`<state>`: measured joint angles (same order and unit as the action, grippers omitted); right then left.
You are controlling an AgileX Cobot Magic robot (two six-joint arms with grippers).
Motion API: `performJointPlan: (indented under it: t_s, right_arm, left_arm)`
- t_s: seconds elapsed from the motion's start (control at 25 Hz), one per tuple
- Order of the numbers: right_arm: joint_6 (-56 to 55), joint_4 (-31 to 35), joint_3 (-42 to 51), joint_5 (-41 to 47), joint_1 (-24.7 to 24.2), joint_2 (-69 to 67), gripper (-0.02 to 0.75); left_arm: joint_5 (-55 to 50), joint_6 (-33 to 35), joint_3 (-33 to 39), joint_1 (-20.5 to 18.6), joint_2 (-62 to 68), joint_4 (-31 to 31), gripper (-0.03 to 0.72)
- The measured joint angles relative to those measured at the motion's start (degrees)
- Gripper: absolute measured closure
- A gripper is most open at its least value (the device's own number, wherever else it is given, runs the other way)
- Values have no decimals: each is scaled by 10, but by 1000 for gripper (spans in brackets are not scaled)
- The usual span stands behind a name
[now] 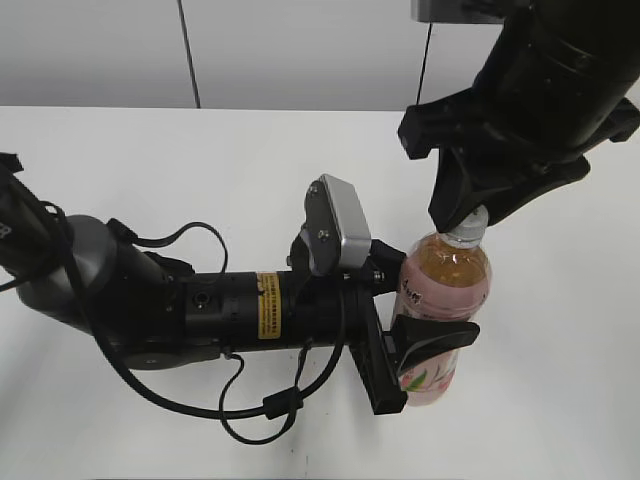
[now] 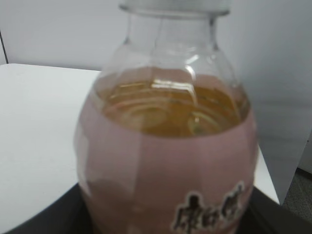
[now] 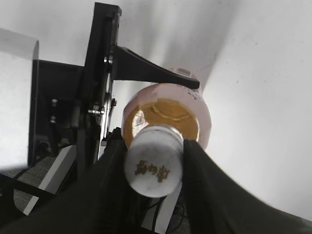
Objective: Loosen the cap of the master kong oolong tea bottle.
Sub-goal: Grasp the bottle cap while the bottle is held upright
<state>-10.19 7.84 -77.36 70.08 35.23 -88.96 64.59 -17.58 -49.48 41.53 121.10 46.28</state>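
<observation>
Master kong oolong tea bottle [image 1: 446, 300]: upright on the white bench [image 1: 150, 160], right of centre in the exterior view, amber tea up to the shoulder, pink label with peaches and dark characters below. Clamped round the labelled body by the left gripper [image 1: 425, 320], reaching in level from the left; one dark finger [image 1: 437, 339] curved across the front of the label, the other behind the bottle and mostly hidden. Fills the middle of the left wrist view, blurred from closeness, dark finger edges at both lower corners. Cap [image 3: 153, 167]: white, ribbed side, dark logo on top, seated on the neck. Pinched from both sides by the right gripper [image 3: 155, 165], come down from above; black fingers [image 3: 204, 180] pressed flat against the ribbed side in the right wrist view. Almost covered by the right arm's black body in the exterior view, only a sliver of neck and cap visible under it.
</observation>
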Motion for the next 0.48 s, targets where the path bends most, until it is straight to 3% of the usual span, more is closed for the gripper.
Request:
performJointPlan:
  t_s: [0.24,0.48]
  right_arm:
    - [130,2,0,-1,0,0,465]
    - [520,3,0,-1,0,0,465]
  left_arm:
    - [0,0,0,0,0,0,288]
    - [0,0,0,0,0,0,288]
